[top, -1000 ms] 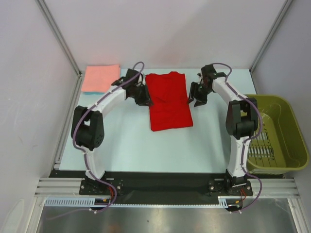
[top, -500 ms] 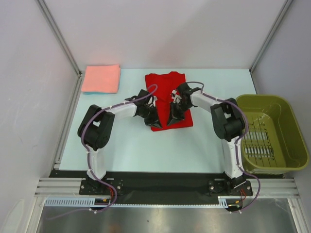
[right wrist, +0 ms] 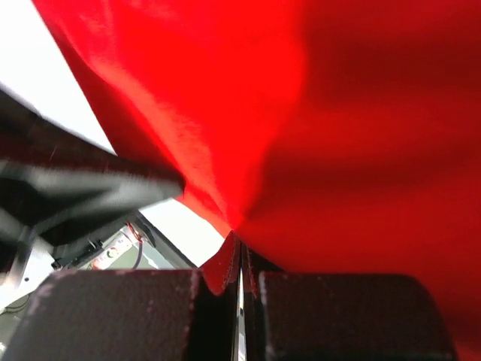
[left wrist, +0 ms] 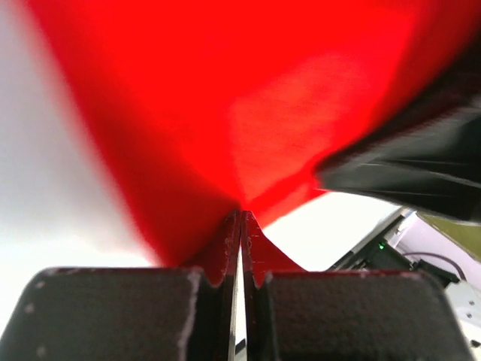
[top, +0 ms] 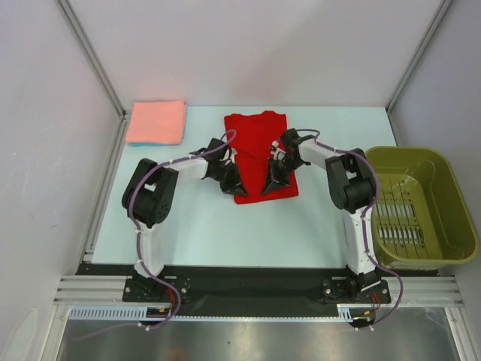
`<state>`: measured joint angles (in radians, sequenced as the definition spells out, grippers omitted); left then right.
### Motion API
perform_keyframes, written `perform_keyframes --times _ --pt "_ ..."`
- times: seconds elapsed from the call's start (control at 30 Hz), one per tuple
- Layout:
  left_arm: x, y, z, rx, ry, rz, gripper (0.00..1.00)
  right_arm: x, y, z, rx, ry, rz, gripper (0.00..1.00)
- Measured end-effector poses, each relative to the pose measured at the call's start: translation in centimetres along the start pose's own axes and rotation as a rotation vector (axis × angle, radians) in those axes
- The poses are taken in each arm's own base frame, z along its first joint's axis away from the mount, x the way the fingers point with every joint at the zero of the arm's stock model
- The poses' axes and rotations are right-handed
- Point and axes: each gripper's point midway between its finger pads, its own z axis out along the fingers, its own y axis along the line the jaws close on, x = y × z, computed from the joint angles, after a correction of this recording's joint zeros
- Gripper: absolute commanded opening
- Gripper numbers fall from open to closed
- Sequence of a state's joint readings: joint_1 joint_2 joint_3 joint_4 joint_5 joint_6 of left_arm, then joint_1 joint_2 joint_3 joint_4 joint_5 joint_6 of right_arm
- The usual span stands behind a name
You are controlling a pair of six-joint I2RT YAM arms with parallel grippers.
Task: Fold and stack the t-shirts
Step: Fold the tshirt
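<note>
red shirt [top: 259,141]: a narrow folded strip at the centre of the top view, on the pale table [top: 203,226]. I see its lower edge running nearly straight between my two grippers.
pink shirt [top: 156,121]: a folded square at the upper left of the top view, with a thin blue edge along its lower side. It lies well apart from the red shirt.
left gripper [top: 235,185]: at the lower left corner of the red shirt. In my left wrist view the fingers [left wrist: 222,252] are pressed together, with a pinch of red cloth caught between the tips and rising from them like a tent.
right gripper [top: 270,183]: on the lower edge of the red shirt, right of centre. In my right wrist view the fingers [right wrist: 255,263] are likewise closed tight on a fold of the same cloth.
spacing: the two grippers are near each other but apart. Each shows as a dark blur at the edge of the other's wrist view.
basket [top: 451,197]: olive green, at the right edge of the top view, apart from both shirts.
</note>
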<state>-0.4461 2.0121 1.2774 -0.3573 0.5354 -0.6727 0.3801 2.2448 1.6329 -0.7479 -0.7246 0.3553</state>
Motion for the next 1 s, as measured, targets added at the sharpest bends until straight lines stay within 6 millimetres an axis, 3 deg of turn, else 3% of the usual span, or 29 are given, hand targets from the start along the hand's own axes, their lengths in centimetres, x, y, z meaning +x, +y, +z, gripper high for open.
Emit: perform_keyframes --times 0.17,0.5,0.67,0.77,0.87,1.0 --pt "0.2 2.1 0.0 -0.006 0.022 -0.055 0.03 -0.1 -1.8 -0.9 -0.010 -0.003 0.019 0.00" --pt "0.3 2.5 -0.2 0.016 0.024 -0.034 0.03 0.8 -7.6 -5.3 -0.037 -0.055 0.178 0.00" --pt "0.9 3.1 -1.0 -0.015 0.018 -0.006 0.03 0.4 -9.7 -7.7 0.041 -0.123 0.192 0.01" --pt "1.2 3.4 -1.7 -0.041 0.009 0.020 0.10 0.0 -10.6 -8.9 0.128 -0.168 0.168 0.03" --pt "1.1 3.2 -2.7 -0.050 -0.008 0.042 0.14 -0.7 -10.4 -9.9 0.166 -0.216 0.135 0.07" --pt "-0.9 1.3 -3.8 -0.002 -0.050 0.060 0.15 -3.0 -7.7 -10.0 0.133 -0.294 0.084 0.16"
